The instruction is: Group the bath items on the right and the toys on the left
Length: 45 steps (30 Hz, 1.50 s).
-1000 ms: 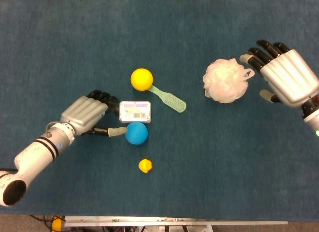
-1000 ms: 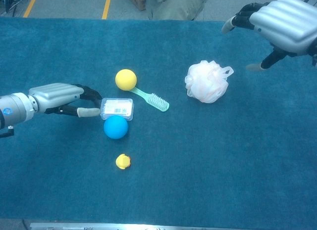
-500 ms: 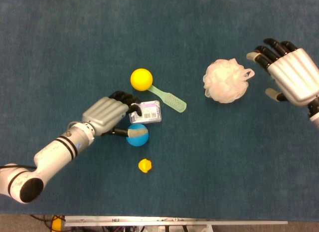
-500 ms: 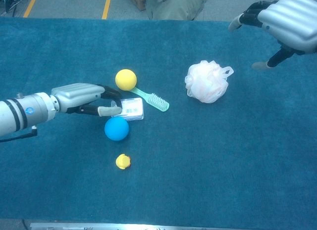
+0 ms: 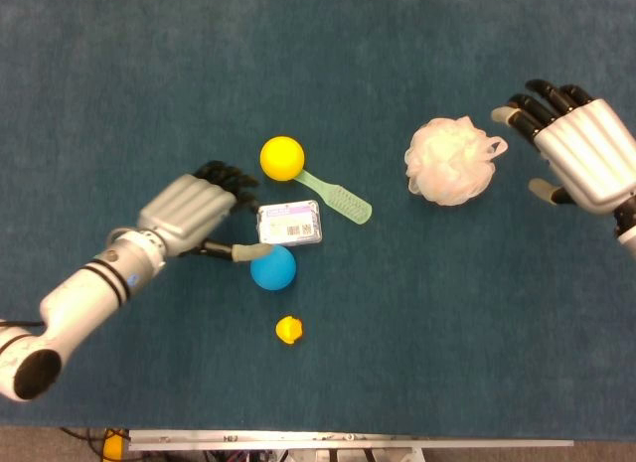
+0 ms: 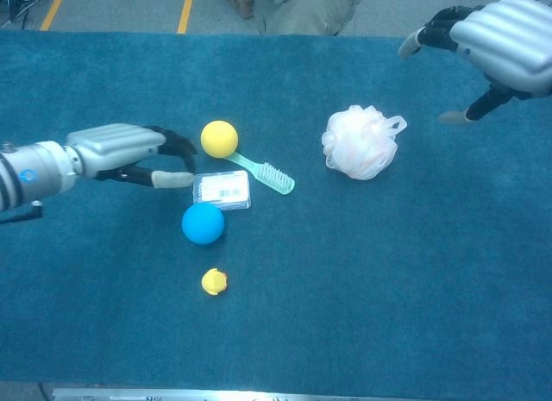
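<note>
A clear soap box point(image 5: 290, 224) point(image 6: 222, 190) lies flat between the yellow ball point(image 5: 282, 157) point(image 6: 219, 138) and the blue ball point(image 5: 272, 267) point(image 6: 203, 223). My left hand point(image 5: 194, 219) point(image 6: 129, 155) is just left of the box, fingers spread and holding nothing, its thumb tip close to the box's near-left corner. A green brush point(image 5: 338, 195) point(image 6: 263, 171) lies with its handle end against the yellow ball. A small yellow duck point(image 5: 289, 330) point(image 6: 214, 282) sits nearest the front. My right hand point(image 5: 581, 149) point(image 6: 500, 47) hovers open to the right of the white bath pouf point(image 5: 449, 161) point(image 6: 360, 142).
Blue cloth point(image 5: 447, 313) covers the whole table. The table's front edge point(image 5: 348, 442) runs along the bottom of the head view. A person point(image 6: 306, 9) sits beyond the far edge.
My left hand pushed the soap box a little to the right, then drew back left and off it. The box lies flat again. The right hand has shifted slightly right.
</note>
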Each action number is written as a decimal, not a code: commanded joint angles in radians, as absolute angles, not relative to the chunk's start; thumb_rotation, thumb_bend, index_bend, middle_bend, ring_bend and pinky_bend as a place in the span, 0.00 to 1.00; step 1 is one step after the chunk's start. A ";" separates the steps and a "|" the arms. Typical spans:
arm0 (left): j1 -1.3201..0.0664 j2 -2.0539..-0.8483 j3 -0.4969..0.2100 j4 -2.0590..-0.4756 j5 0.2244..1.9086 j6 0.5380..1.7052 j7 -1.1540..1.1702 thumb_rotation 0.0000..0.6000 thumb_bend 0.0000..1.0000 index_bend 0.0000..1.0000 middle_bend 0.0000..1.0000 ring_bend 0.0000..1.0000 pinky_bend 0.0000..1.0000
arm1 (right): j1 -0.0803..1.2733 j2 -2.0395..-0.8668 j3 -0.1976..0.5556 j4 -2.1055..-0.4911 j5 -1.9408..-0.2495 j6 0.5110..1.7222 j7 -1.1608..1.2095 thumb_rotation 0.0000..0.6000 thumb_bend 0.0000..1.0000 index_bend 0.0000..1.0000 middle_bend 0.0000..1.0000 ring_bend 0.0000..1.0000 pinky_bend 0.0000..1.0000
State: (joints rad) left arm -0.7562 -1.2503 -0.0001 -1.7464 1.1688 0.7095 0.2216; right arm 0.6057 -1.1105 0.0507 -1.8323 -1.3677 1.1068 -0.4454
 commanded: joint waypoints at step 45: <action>-0.828 -1.465 -0.023 -1.748 1.132 0.708 0.254 0.00 0.02 0.25 0.09 0.04 0.04 | 0.550 -1.095 0.073 -1.805 -1.398 1.108 -0.384 1.00 0.11 0.25 0.28 0.16 0.30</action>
